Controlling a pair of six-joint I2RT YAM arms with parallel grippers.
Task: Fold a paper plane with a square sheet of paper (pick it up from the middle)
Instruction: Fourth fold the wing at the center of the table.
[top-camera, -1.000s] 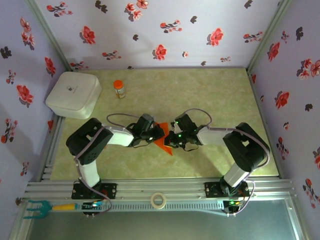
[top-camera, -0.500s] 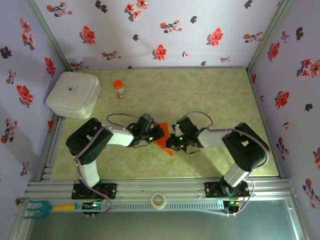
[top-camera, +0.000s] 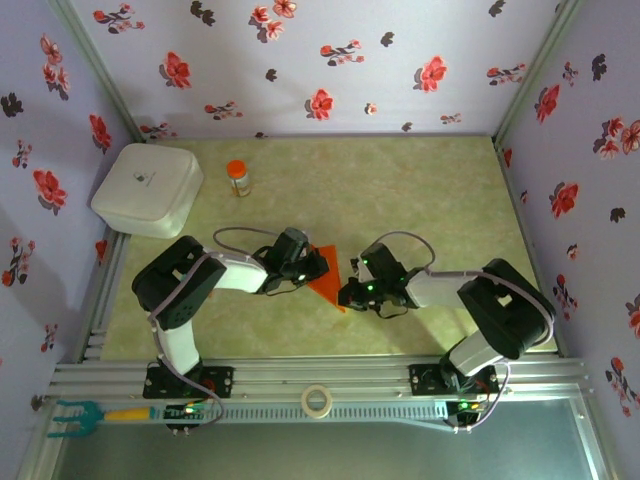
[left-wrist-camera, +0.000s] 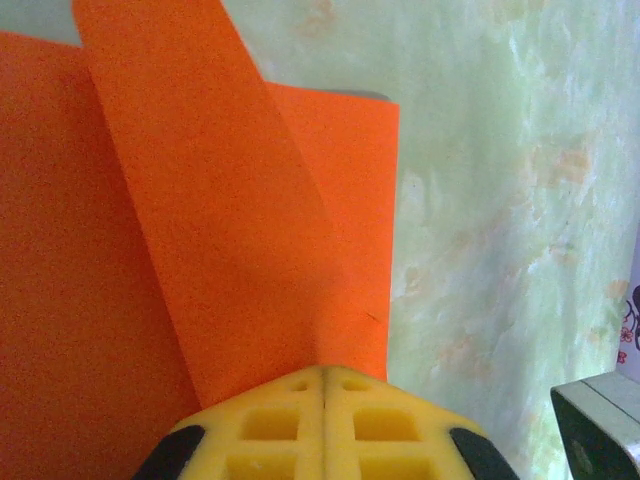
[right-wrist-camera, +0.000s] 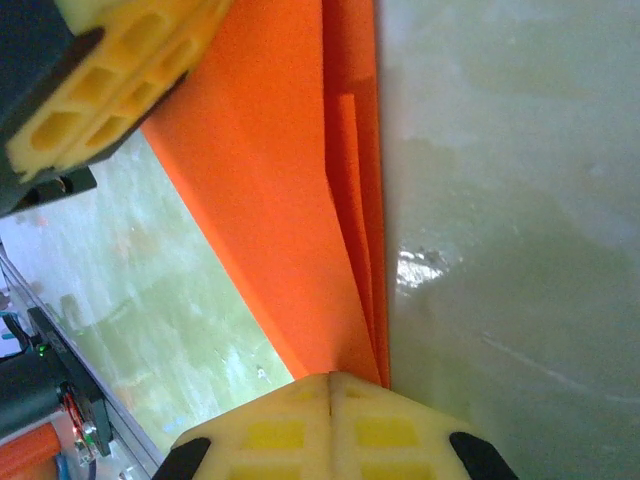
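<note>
Sitting clear near the surface's far-left corner: white box (top-camera: 148, 188), bottle (top-camera: 238, 178). Clamped tight in left end effector (left-wrist-camera: 323, 372) and right end effector (right-wrist-camera: 330, 380): orange paper (top-camera: 326, 285), creased into layers.

No text, number or brand could be read. A small dark mark sat on the lid of the white box (top-camera: 147, 190) at the desk's (top-camera: 420, 190) far left corner, too small to make out. The band on the orange-capped bottle (top-camera: 238, 179) just beside it was equally illegible.
</note>
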